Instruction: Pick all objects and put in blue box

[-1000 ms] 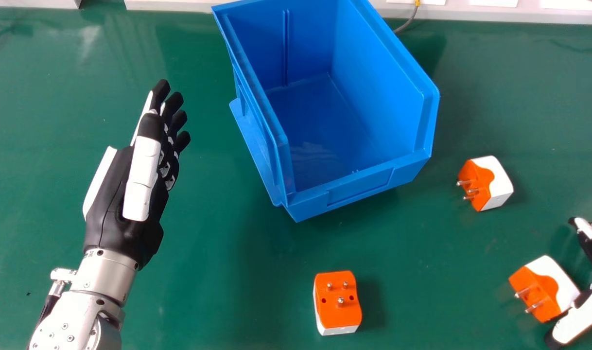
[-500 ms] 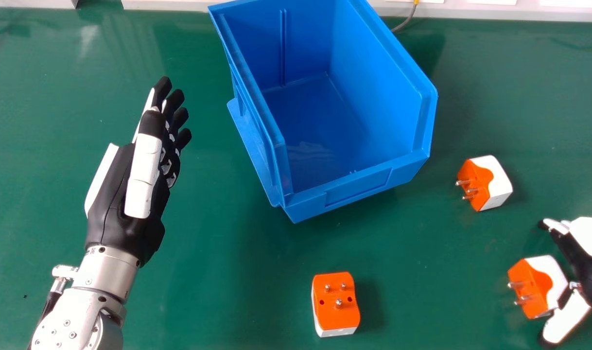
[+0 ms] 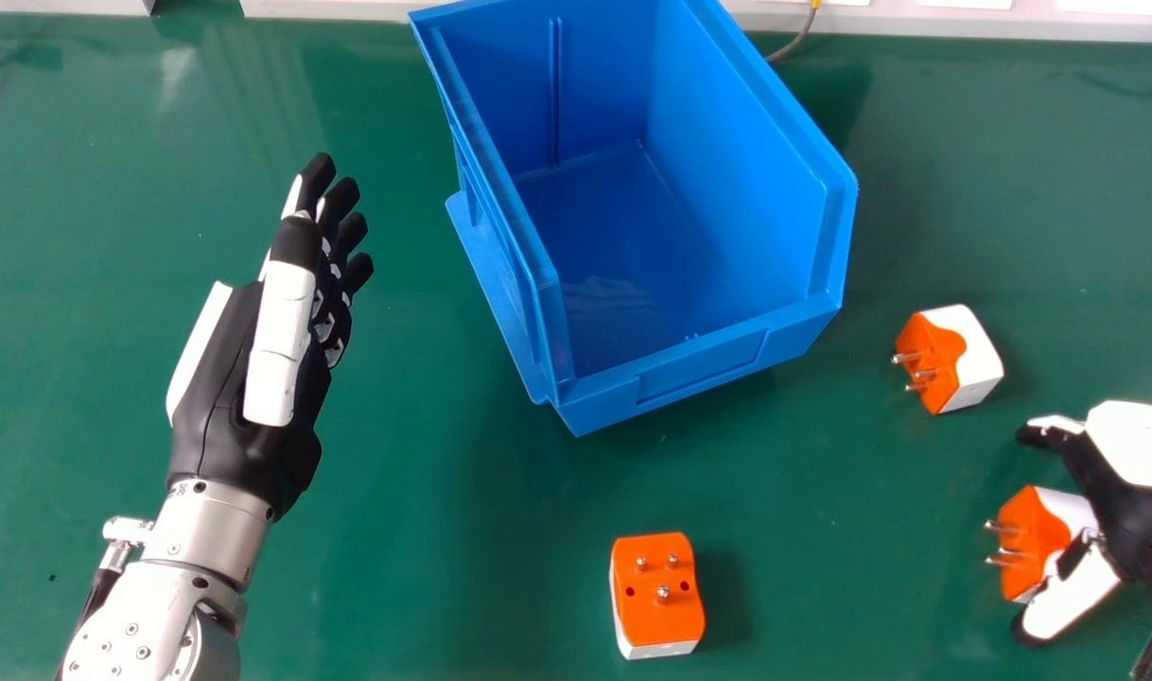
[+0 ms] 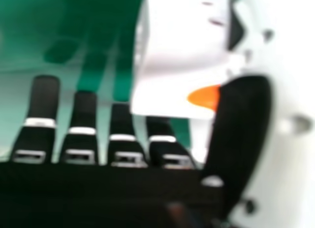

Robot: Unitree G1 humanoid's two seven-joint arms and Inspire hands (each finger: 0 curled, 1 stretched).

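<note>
At the right edge of the head view, my right hand (image 3: 1120,501) is open around the nearest orange and white plug adapter (image 3: 1032,539), its thumb against the near side. In the right hand view the adapter's white body (image 4: 182,60) lies between the straight fingers of my right hand (image 4: 83,139) and the thumb. A second adapter (image 3: 950,359) rests right of the blue box (image 3: 699,369), and a third (image 3: 656,596) lies prongs up at the near middle. My left hand (image 3: 254,359) is open, left of the box.
The green table (image 3: 396,567) carries everything. A pale ledge (image 3: 964,21) runs along its far edge, with a grey cable (image 3: 795,45) behind the box. The box's high side walls stand between my left hand and the adapters on the right.
My right hand has come further in from the right, around the nearest adapter, which has turned and shifted slightly to the left. My left hand has stayed in place.
</note>
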